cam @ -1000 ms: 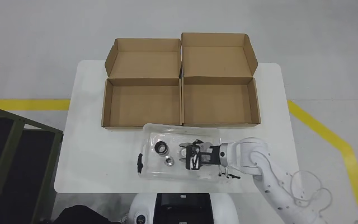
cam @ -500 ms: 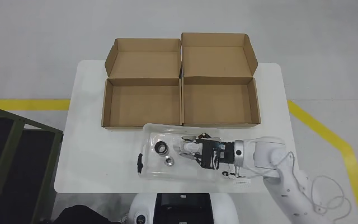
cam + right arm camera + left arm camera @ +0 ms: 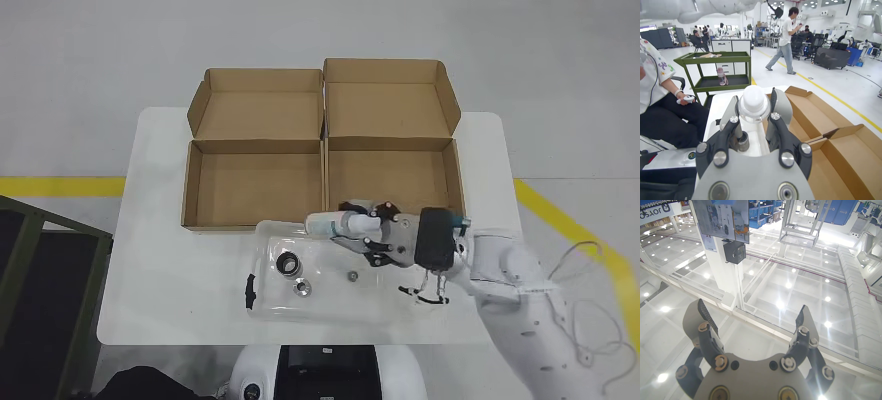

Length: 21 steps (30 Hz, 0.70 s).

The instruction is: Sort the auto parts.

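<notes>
Top view: the right gripper (image 3: pixel 350 228) clasps a pale cylindrical part (image 3: pixel 325 224), held sideways above the far rim of the clear plastic tray (image 3: pixel 262 300), just before the right-hand brown cardboard box (image 3: pixel 395 190). A dark ring (image 3: pixel 289 265) and a shiny metal ring (image 3: pixel 301 289) lie in the tray.

Left wrist view: the left gripper (image 3: pixel 752 306) points at a ceiling, its saw-toothed fingers spread wide with nothing between them.

Right wrist view: closer in, the part's smooth white domed cap and glassy collar sit pinched between grey fingers. A short steel cylinder (image 3: pixel 743 141) stands in the tray beneath.
</notes>
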{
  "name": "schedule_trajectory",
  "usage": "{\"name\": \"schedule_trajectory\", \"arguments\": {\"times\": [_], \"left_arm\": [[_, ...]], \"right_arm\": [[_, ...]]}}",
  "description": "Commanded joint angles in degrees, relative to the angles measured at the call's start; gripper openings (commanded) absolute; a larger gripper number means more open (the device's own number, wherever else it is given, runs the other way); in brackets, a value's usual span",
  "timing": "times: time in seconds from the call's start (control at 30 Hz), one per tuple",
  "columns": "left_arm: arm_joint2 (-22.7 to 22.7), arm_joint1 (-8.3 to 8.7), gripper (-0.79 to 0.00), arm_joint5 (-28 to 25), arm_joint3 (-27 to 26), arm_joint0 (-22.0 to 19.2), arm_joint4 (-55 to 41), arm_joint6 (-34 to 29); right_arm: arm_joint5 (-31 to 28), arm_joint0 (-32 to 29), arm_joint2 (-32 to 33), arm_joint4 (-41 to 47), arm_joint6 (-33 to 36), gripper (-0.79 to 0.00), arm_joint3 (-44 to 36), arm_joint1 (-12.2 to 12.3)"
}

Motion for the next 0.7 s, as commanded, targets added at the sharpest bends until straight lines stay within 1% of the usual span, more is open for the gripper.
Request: {"name": "schedule_trajectory", "arguments": {"times": [0.0, 0.23, 0.53, 0.67], "left_arm": [[0.0, 0.00, 0.000, 0.0, 0.0, 0.0, 0.0, 0.0], [0.0, 0.00, 0.000, 0.0, 0.0, 0.0, 0.0, 0.0], [0.0, 0.00, 0.000, 0.0, 0.0, 0.0, 0.0, 0.0], [0.0, 0.00, 0.000, 0.0, 0.0, 0.0, 0.0, 0.0]], "right_arm": [[-0.2, 0.5, 0.7, 1.2, -1.0, -0.785, 0.1, 0.0], [-0.3, 1.9, 5.0, 4.5, -4.1, -0.785, 0.3, 0.3], [-2.7, 1.8, 9.2, 9.4, -8.6, -0.785, -0.4, 0.5], [-3.5, 1.2, 10.6, 10.1, -10.2, -0.785, -1.6, 0.5]]}}
